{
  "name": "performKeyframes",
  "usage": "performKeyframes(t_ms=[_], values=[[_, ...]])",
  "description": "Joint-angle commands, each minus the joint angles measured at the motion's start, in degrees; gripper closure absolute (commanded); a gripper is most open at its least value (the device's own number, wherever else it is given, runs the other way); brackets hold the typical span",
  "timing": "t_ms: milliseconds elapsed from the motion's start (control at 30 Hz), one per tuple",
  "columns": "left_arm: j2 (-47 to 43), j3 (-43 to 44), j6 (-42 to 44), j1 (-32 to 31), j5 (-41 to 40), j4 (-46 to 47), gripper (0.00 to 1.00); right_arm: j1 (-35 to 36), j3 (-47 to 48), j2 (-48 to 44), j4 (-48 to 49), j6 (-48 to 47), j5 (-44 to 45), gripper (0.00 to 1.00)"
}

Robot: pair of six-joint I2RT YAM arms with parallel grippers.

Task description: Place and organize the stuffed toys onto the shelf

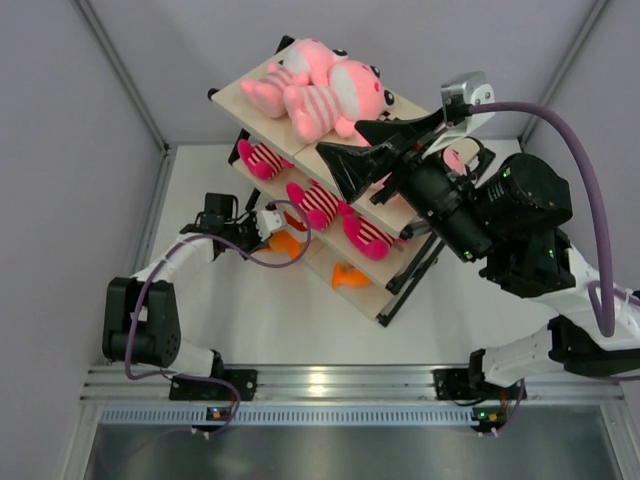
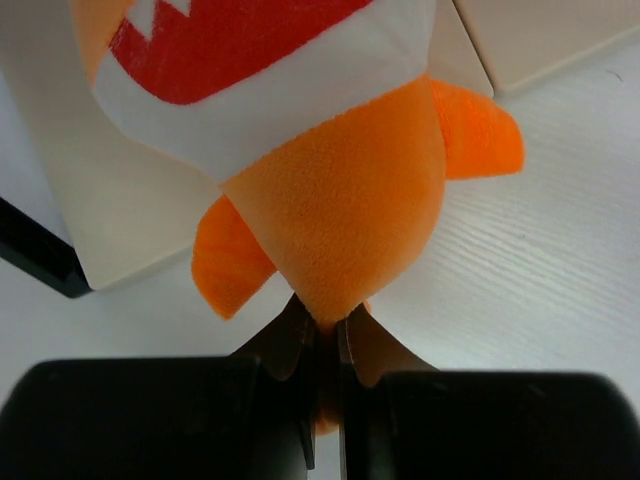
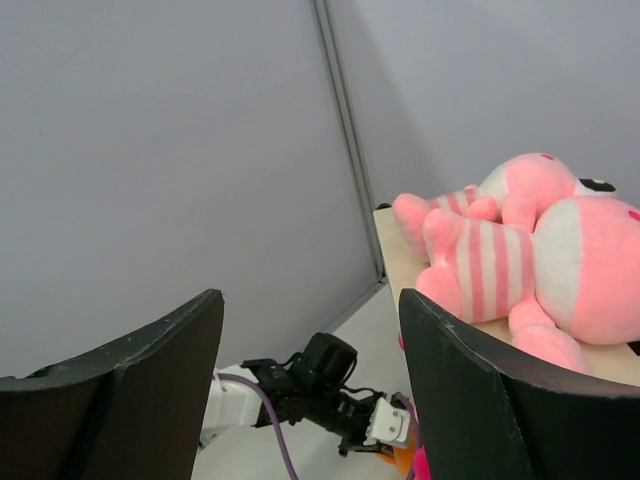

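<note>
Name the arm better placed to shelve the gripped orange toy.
Left: left gripper is shut on the orange toy beside the shelf; the right gripper hangs open by the pale-pink toys.

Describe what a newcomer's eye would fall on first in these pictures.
Two big pink toys lie heaped on the top board of the shelf. The left jaws are shut on an orange toy beside the lower boards. The right jaws gape wide open, raised beside the top board.

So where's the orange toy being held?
In the overhead view, left of centre: the left fingers pinch the orange toy by the shelf's bottom board.
</note>
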Motion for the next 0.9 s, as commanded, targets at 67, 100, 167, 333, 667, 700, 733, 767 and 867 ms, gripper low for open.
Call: performKeyframes(t_ms=[67,100,167,333,667,700,733,767,867], values=[[2.0,2.6,-6.8,-0.9,1.0,12.0,1.0,1.9,2.1,0.3,1.9,-3.4,5.0,0.29],[2.0,2.4,-7.1,-0.9,1.1,13.4,1.0,1.9,1.9,0.3,2.2,-3.9,5.2,0.29],[2.1,1.7,-8.4,-1.1,1.0,14.5,0.91,2.0,1.7,0.4,2.5,-4.3,5.9,0.29],[3.3,0.8,-11.7,-1.9,0.3,19.3,0.64,2.2,1.4,0.2,2.5,-5.4,6.5,0.29],[-1.0,-2.4,-15.9,-2.0,-0.4,19.3,0.37,3.0,-0.7,-2.0,2.6,-5.1,7.7,0.29],[-1.2,-2.6,-15.6,-2.0,-0.5,18.9,0.35,3.1,-0.8,-2.1,2.7,-5.0,7.7,0.29],[-1.3,-2.6,-14.5,-2.0,-0.6,18.3,0.34,3.4,-1.1,-2.2,2.6,-5.0,7.7,0.29],[-1.2,-2.8,-13.9,-2.0,-1.0,17.9,0.34,3.5,-1.2,-2.4,2.6,-5.0,7.7,0.29],[0.1,-3.2,-12.3,-1.9,-3.0,16.8,0.34,4.0,-2.2,-3.3,2.8,-4.7,7.8,0.29]])
